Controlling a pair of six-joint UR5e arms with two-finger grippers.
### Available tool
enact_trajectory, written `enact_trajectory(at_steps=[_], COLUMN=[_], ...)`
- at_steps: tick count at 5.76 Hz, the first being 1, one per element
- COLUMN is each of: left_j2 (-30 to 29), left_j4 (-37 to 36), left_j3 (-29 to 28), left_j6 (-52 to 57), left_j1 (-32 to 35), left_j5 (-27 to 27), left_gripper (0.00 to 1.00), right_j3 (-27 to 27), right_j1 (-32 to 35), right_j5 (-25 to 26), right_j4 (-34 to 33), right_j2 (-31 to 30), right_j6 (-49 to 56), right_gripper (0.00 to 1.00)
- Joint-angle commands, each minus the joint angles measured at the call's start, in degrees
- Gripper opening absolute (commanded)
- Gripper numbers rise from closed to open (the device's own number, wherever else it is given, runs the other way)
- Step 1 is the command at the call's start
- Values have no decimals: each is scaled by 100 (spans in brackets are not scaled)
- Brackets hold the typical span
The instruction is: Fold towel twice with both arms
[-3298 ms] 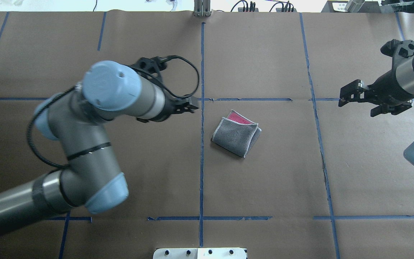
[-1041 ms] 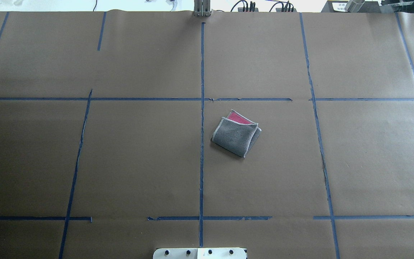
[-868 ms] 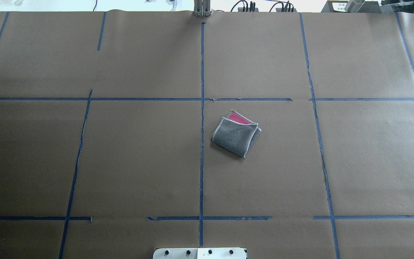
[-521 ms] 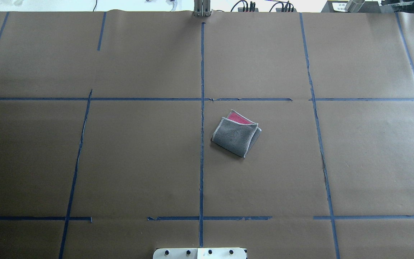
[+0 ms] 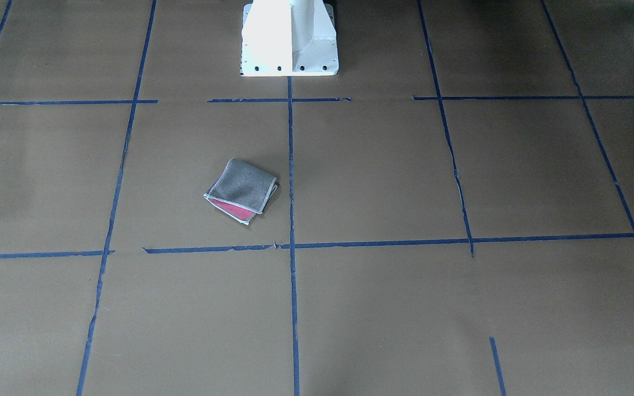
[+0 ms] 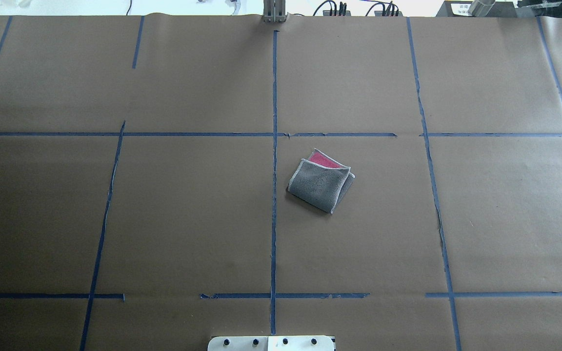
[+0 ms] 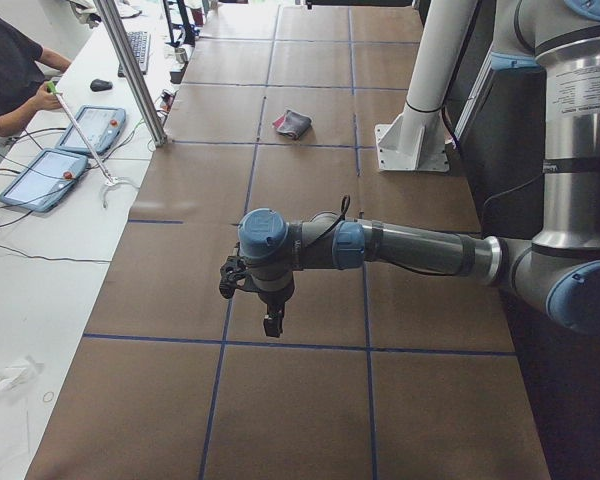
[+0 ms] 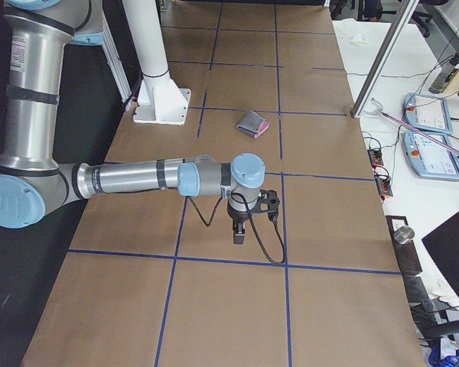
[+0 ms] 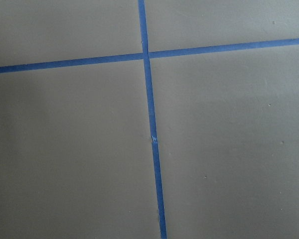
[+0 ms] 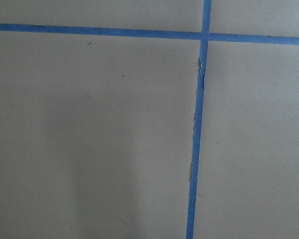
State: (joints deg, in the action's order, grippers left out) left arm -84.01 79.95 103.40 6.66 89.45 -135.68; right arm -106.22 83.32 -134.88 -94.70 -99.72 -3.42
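The towel [image 6: 320,184] lies folded into a small square near the table's middle, grey face up, with a pink strip showing at its far edge. It also shows in the front-facing view [image 5: 240,190] and both side views [image 7: 293,123] [image 8: 252,123]. No arm is in the overhead or front-facing view. The left gripper [image 7: 270,325] shows only in the left side view, pointing down over the table's left end, far from the towel. The right gripper [image 8: 239,233] shows only in the right side view, over the right end. I cannot tell whether either is open. Both wrist views show only brown paper and blue tape.
The white pedestal base [image 5: 289,38] stands at the robot's side of the table. Blue tape lines [image 6: 273,146] grid the brown paper. An operator [image 7: 10,70], tablets [image 7: 40,178] and a metal post [image 7: 130,70] are beside the table's far edge.
Both arms, over the table beside the towel 3.3 s ago, have withdrawn out of the overhead view. The towel has not moved. Nothing differs over the last second.
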Motion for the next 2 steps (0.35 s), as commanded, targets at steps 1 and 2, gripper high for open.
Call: enact_trajectory(at_steps=[1,2], left_j2=[7,-19], left_j4=[12,-14], left_j3=[-57,-57], left_j6=[2,-6], left_j1=[-7,-7], left_j5=[24,24], left_gripper=[100,100], right_j3=[188,320], right_j1=[0,0], right_j5=[-3,23], right_j4=[4,4], right_j2=[-4,-12], right_j6=[-1,17], right_gripper=[100,100])
